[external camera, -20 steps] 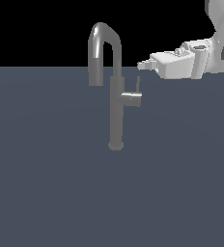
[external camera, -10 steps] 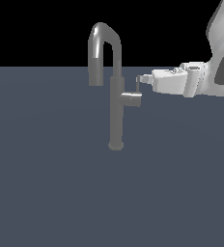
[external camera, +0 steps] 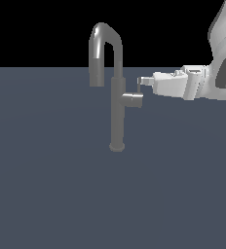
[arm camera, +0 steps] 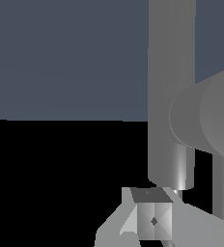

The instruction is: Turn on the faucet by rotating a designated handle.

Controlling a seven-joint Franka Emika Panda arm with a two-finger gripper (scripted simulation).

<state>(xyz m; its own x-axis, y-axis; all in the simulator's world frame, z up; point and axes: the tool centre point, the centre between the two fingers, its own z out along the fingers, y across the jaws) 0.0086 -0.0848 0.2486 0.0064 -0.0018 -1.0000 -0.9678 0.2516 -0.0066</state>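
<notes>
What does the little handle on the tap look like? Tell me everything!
The handle is a short, smooth grey stub that looks like metal. It sticks straight out sideways from the tall faucet column, about halfway up, toward the exterior view's right. A thin little lever rises from its outer end. The robot's claw is right at that lever's top, but I cannot tell if they touch.

The exterior view looks from well back, level, side-on to the gripper [external camera: 143, 83] and whole faucet [external camera: 117, 102]. The wrist view sits behind the fingertips, close to the handle [arm camera: 208, 118]. Both share the column.
</notes>
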